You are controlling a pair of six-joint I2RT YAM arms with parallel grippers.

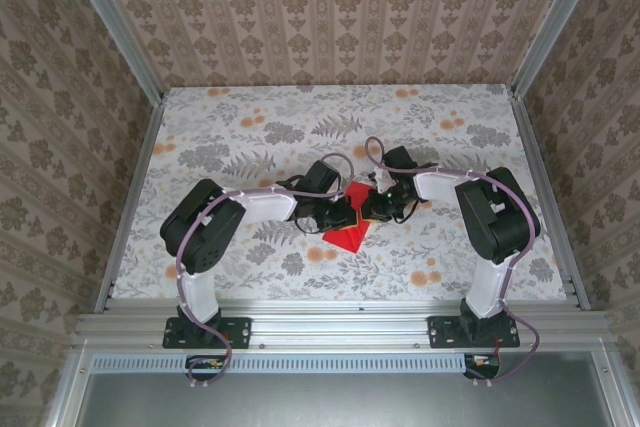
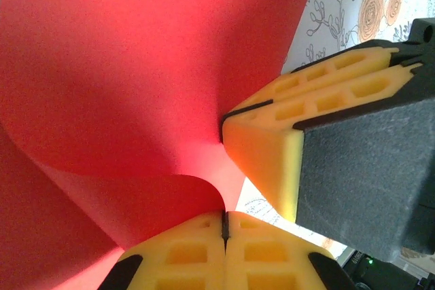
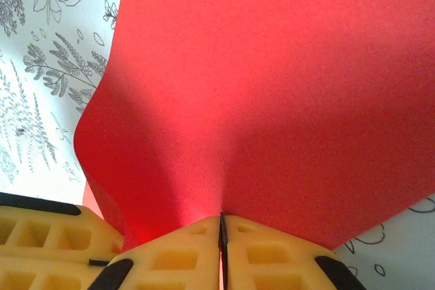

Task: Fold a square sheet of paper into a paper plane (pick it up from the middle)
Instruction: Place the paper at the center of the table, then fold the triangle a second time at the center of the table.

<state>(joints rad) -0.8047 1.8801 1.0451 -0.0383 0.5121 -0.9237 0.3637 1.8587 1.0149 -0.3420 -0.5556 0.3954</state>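
Fingertips of the left gripper [image 2: 224, 226] are pressed together, pinching the thin bright red square sheet of paper [image 1: 345, 235] at a curled edge. The right gripper [image 3: 221, 232] is still slightly open at the same sheet. The paper bends between them, at the middle of the grey flower-printed table [image 1: 250, 137].

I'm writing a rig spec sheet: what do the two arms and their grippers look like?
The left arm and right arm pair white links with bulky black joints, lilac cables looping alongside. Gripper fingers are yellow, moulded with rectangular pockets, on black mounts.
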